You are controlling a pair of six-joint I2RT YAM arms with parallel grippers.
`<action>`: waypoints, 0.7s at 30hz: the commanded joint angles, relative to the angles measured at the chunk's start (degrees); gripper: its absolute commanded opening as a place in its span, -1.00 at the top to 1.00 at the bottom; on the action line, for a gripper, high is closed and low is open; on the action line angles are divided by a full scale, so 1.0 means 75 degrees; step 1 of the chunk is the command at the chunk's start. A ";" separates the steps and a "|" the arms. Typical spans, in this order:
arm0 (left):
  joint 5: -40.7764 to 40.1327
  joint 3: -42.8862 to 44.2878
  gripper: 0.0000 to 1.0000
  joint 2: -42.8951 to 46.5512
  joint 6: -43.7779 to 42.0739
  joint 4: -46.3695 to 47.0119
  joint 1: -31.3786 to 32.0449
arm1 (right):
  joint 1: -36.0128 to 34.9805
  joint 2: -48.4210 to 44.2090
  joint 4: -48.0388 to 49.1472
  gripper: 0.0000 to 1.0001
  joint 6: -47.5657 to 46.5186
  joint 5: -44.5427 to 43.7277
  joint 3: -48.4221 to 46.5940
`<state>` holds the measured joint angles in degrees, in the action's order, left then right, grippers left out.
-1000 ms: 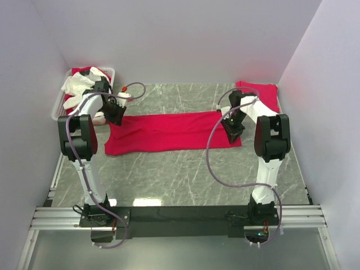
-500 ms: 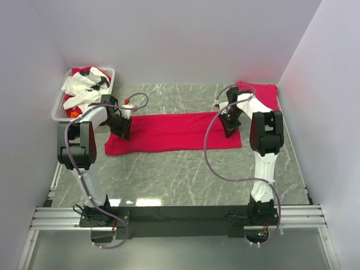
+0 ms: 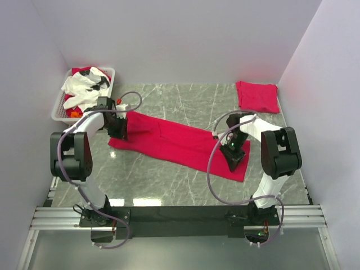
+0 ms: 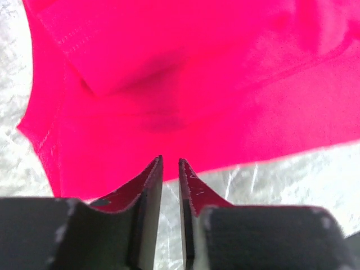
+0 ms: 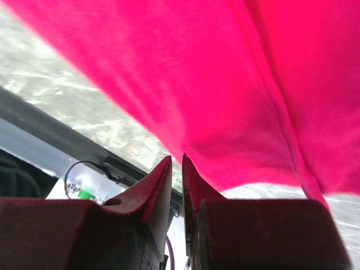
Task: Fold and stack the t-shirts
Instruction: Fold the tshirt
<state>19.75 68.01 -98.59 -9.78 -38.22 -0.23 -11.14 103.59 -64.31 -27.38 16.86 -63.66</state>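
Nearest, pinches the near-right end of the long t-shirt (image 3: 180, 143) in the right tool (image 3: 232, 159), jaws nearly together on red fabric, lying on the counter (image 3: 169, 183) at that end. Stretches from there diagonally up and left over the grey marbled counter as one narrow red band, creased partway along. Further back, presses on the far-left end of that t-shirt with the left tool (image 3: 118, 130), jaws empty with only a slit between them, a stitched hem showing just beyond the tips. Beyond, in the far right corner, lies flat as a neat square: folded t-shirt (image 3: 257, 95), well apart from both tools. At the far left edge, holds crumpled white cloth (image 3: 81, 85) and bits of red: white slotted basket (image 3: 58, 108).
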 commanded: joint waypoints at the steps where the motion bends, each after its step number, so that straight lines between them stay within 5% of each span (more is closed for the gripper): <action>1: -0.0441 0.0447 0.58 -0.0588 0.0659 0.0361 0.0183 | 0.0230 -0.0629 -0.0074 0.60 -0.0194 0.0448 -0.0872; 11: -0.1133 0.2566 0.71 -0.2835 0.0532 0.0467 0.0405 | 0.0267 0.0870 0.0969 0.62 0.0474 -0.1228 -0.1695; 18: -0.0947 0.7520 0.59 -0.5755 -0.0254 -0.0540 0.0734 | -0.0366 0.1504 0.0900 0.62 0.0626 -0.0984 -0.1638; 21: -0.0677 0.8674 0.49 -0.6098 -0.0056 -0.0180 0.0722 | -0.1056 0.1680 0.0678 0.62 0.0814 -0.0200 -0.1730</action>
<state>14.09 126.85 -142.98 -8.97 -40.23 5.45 -14.44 113.67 -59.94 -22.70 9.96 -76.05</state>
